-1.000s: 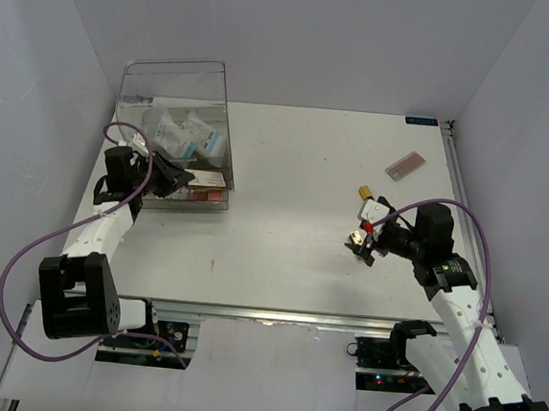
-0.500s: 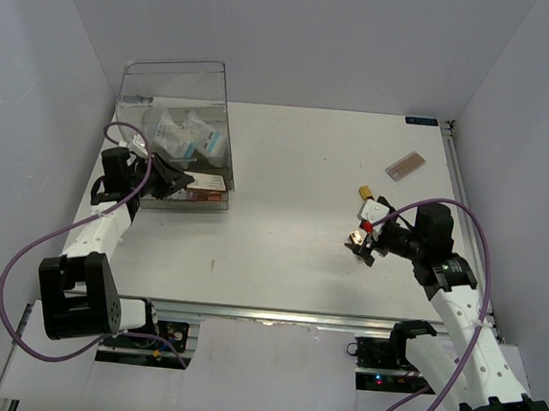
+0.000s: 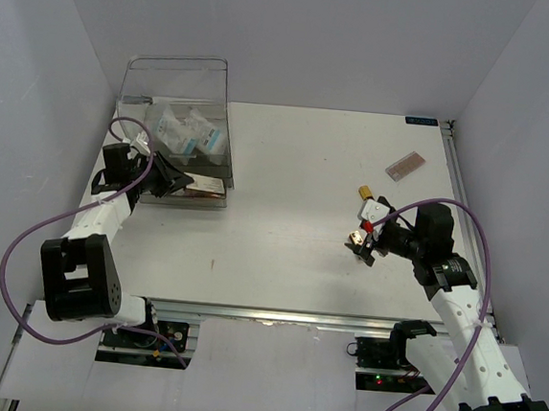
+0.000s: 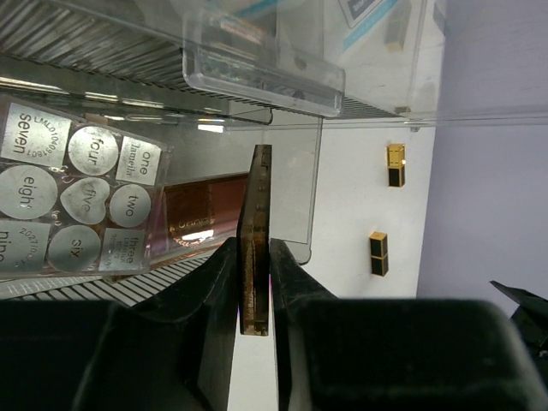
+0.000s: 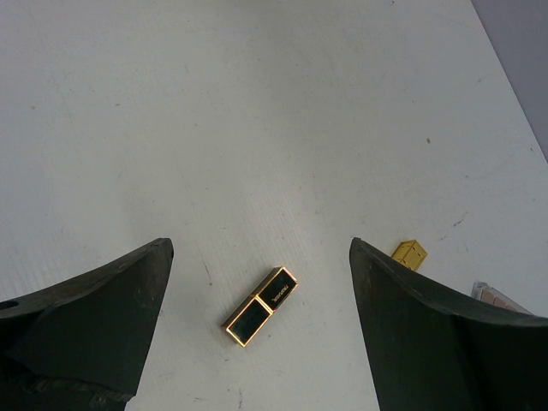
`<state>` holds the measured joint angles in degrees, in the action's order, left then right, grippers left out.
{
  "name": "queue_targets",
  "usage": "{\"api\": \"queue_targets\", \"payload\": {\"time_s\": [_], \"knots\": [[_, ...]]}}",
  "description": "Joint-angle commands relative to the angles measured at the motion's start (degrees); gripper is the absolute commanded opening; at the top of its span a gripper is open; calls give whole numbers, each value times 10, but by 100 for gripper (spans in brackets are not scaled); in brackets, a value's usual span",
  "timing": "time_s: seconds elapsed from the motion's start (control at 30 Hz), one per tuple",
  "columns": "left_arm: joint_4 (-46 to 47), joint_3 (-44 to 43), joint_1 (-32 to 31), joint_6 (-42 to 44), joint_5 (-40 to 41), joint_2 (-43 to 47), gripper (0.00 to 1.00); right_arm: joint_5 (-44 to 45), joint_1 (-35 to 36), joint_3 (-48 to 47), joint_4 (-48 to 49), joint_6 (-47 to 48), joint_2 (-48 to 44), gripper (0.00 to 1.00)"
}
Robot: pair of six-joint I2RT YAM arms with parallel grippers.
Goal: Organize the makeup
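Left gripper (image 4: 255, 261) on thin palette (image 4: 256, 193), clear box wall (image 4: 295, 184) just ahead.

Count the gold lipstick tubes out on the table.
2: one tube lying under the open right gripper, another tube beside it. More may be hidden inside the box.

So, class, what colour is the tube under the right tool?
Black tube, gold trim; right wrist view.

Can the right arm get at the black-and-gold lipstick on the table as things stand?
Probably yes. The right tool stands open, and in the wrist view the black-and-gold lipstick lies on bare table between its fingers. Nothing covers or crowds it.
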<state>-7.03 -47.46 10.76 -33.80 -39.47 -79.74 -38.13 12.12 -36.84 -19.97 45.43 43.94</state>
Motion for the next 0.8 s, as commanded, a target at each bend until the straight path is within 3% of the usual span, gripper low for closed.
{"api": "queue_targets", "payload": {"time_s": [0.0,0.33,0.77], "knots": [[-28,-35,0,38,21,-7,34,-12,-2,1,10,3,1,90],[-67,-63,0,77,49,-25,57,-12,-3,1,10,2,1,90],[-98,-91,0,104,79,-51,72,-12,-3,1,10,2,-3,90]]}}
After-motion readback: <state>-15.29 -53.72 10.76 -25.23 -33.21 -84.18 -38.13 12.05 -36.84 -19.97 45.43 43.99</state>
